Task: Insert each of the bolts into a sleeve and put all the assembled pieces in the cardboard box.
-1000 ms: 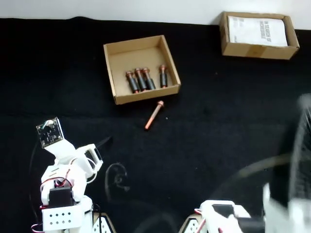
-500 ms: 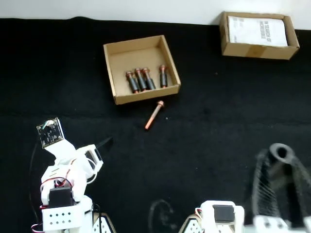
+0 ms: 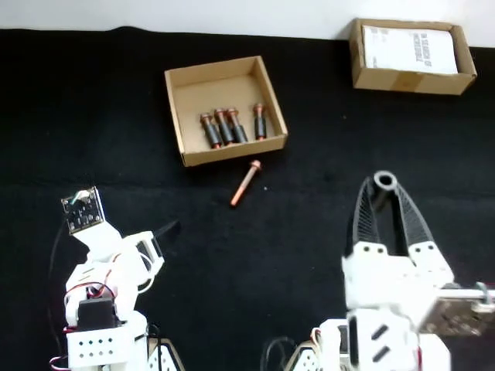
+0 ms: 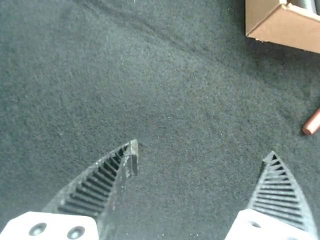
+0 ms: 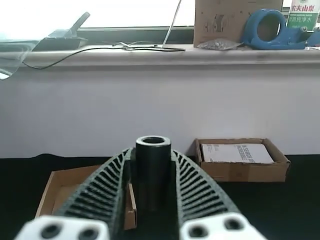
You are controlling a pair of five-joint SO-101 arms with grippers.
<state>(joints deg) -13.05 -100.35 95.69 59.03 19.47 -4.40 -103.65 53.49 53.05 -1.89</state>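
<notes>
- Counter [image 3: 348, 139]: black cloth, carries everything.
- R arm [image 3: 394, 286]: near edge, right side, raised w/ its pincer pointing away from the base.
- L arm [image 3: 100, 286]: near edge, left side, folded low over the cloth.
- Cardboard box [image 3: 232, 153]: open-top, mid-counter toward the far side, turned slightly askew.
- 2nd cardboard box [image 3: 410, 80]: far right corner, printed sheet inside, well apart from the first.
- R pincer [image 5: 153, 155]: closed onto a sleeve, one finger on each side. High view puts it right of the loose bolt and well apart from it.
- L pincer [image 4: 202, 150]: jaws spread wide, nothing between them, only bare cloth below. A box corner and the bolt's end show at the frame edge.
- Sleeve [image 5: 153, 175]: dark tube gripped along the fingers, open bore end sticking out at the tips. Off the counter.
- Loose bolt [image 3: 245, 184]: copper-coloured, lying on the cloth just in front of the cardboard box's near wall, angled, no sleeve on it.
- Assembled pieces [image 3: 237, 127]: 4 inside the cardboard box near its front wall. 3 lie close together, the 4th a bit to the right.
</notes>
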